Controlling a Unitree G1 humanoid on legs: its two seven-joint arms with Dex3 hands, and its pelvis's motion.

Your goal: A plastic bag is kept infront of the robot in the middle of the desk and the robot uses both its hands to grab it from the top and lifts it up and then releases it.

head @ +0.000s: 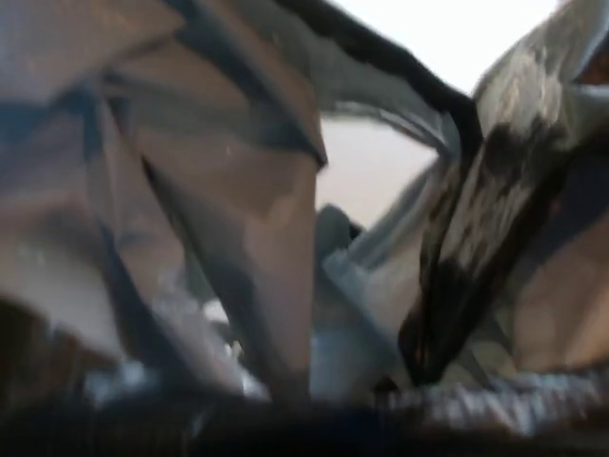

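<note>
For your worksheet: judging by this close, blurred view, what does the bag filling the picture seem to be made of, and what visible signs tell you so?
The bag looks like thin plastic film, semi-glossy: it falls in sharp creases and folds, with shiny highlights on the dark handle strip at right. Motion blur leaves its exact colour and finish uncertain.
</note>
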